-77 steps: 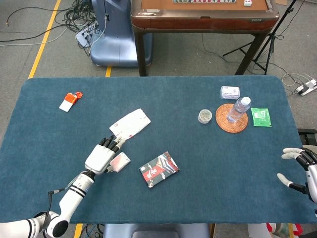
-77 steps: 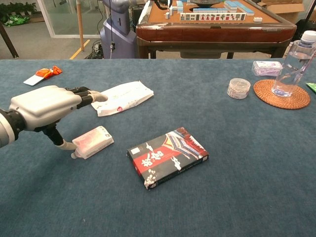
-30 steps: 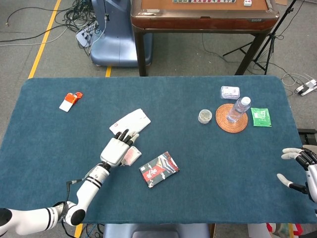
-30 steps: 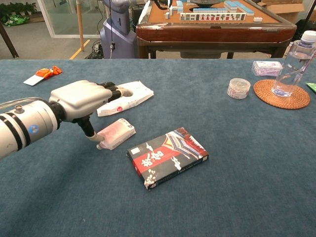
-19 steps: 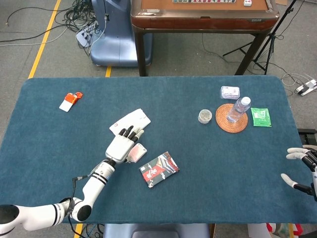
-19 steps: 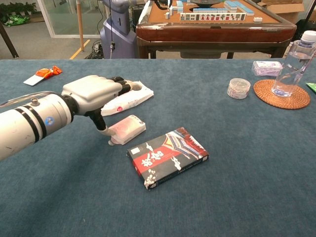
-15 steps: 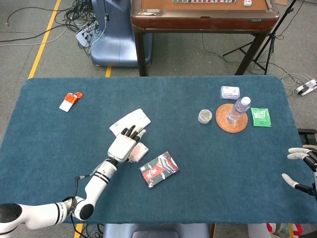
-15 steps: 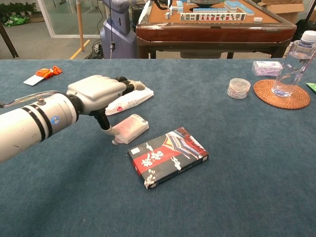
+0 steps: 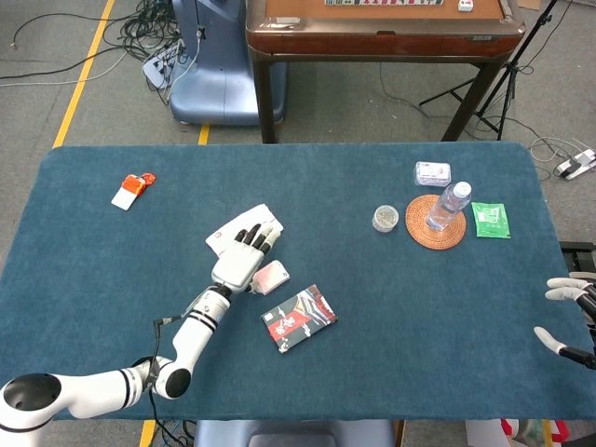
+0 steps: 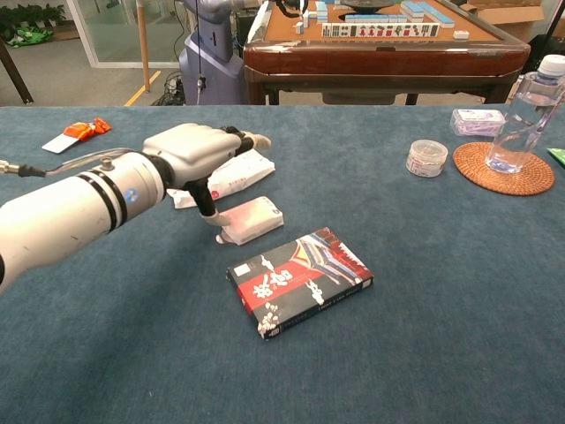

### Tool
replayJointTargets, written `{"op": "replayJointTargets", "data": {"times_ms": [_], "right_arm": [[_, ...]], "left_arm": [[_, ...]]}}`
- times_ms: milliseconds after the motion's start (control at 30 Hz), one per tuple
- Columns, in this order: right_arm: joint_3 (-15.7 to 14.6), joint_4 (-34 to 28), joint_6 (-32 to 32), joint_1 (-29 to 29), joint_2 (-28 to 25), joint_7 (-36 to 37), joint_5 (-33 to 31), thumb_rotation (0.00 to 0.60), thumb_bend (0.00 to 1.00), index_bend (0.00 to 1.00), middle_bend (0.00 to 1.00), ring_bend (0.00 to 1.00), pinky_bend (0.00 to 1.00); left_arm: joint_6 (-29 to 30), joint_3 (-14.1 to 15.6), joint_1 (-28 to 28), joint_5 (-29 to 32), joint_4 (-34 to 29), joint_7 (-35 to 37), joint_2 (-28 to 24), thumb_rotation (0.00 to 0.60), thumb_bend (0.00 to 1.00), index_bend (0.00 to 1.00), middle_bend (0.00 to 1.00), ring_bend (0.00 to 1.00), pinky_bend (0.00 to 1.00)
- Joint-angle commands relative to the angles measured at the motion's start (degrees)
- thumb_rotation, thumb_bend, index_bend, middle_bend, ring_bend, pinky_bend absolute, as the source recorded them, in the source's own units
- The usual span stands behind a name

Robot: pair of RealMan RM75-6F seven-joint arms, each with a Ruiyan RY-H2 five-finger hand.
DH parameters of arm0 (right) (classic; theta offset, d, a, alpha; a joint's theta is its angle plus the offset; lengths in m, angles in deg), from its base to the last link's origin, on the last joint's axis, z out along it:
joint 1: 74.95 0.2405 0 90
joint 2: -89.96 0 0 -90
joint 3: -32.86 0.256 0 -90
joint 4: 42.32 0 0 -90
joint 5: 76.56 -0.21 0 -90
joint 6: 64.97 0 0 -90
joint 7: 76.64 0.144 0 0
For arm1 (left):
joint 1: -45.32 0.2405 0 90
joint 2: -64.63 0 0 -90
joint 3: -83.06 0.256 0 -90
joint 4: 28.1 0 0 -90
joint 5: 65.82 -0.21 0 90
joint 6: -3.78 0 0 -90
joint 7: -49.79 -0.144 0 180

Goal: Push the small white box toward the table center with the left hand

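On the blue felt table (image 9: 391, 307), left of centre, we see the small white box (image 10: 253, 219), flat and rectangular, with a pinkish-red print on top. Our left hand (image 10: 190, 152) has its fingers apart and extended over a white paper packet (image 10: 237, 173), holding nothing; its thumb touches the box's left end. The box's long axis runs left to right, its right end angled slightly away. Our right hand (image 9: 573, 321) hovers open at the table's right edge.

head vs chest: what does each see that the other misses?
Head only: the right hand at the table's right edge, open and idle, and the whole green packet. Chest only: the thumb touching the white box. Both: left hand, envelope, black box, bottle on its coaster.
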Motion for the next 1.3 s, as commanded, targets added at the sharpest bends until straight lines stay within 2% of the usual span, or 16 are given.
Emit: {"op": "replayJointTargets", "data": {"times_ms": [33, 267, 533, 933, 1000, 1233, 1300], "right_arm": [[0.0, 0.0, 0.1, 0.0, 0.0, 0.0, 0.0, 0.600, 0.07, 0.44, 0.36, 0.26, 0.38], [0.0, 0.3, 1.0, 0.3, 0.1, 0.1, -0.4, 0.600, 0.07, 0.44, 0.36, 0.26, 0.38], [-0.2, 0.1, 1.7, 0.6, 0.6, -1.5, -0.1, 0.600, 0.07, 0.44, 0.36, 0.26, 0.38], [-0.2, -0.7, 0.7, 0.2, 1.1, -4.5, 0.3, 0.600, 0.07, 0.44, 0.36, 0.26, 0.38], [-0.2, -0.9, 0.7, 0.2, 1.3, -5.1, 0.2, 0.600, 0.07, 0.44, 0.36, 0.26, 0.38], [-0.3, -1.3, 0.8, 0.1, 1.7, -7.1, 0.3, 0.600, 0.07, 0.44, 0.36, 0.26, 0.38], [-0.3, -1.3, 0.8, 0.1, 1.9, -7.5, 0.2, 0.600, 0.07, 0.44, 0.36, 0.26, 0.38]], "left_arm": [[0.0, -0.1, -0.5, 0.1, -0.1, 0.0, 0.2, 0.600, 0.00, 0.00, 0.00, 0.00, 0.14], [2.4, 2.1, 0.9, 0.0, -3.4, -1.9, -2.1, 0.600, 0.00, 0.00, 0.00, 0.00, 0.14], [8.2, 6.7, 5.7, -1.1, -12.0, -5.3, -8.7, 0.600, 0.00, 0.00, 0.00, 0.00, 0.14], [20.9, 13.5, 15.8, -9.3, -21.3, -3.6, -19.7, 0.600, 0.00, 0.00, 0.00, 0.00, 0.14], [23.6, 14.4, 17.8, -10.9, -22.0, -3.4, -21.2, 0.600, 0.02, 0.01, 0.00, 0.00, 0.14], [29.5, 17.1, 23.4, -15.3, -22.7, -1.0, -26.3, 0.600, 0.23, 0.05, 0.00, 0.00, 0.15], [30.5, 17.5, 25.0, -15.8, -22.7, 0.5, -28.0, 0.600, 0.26, 0.08, 0.04, 0.00, 0.17]]}}
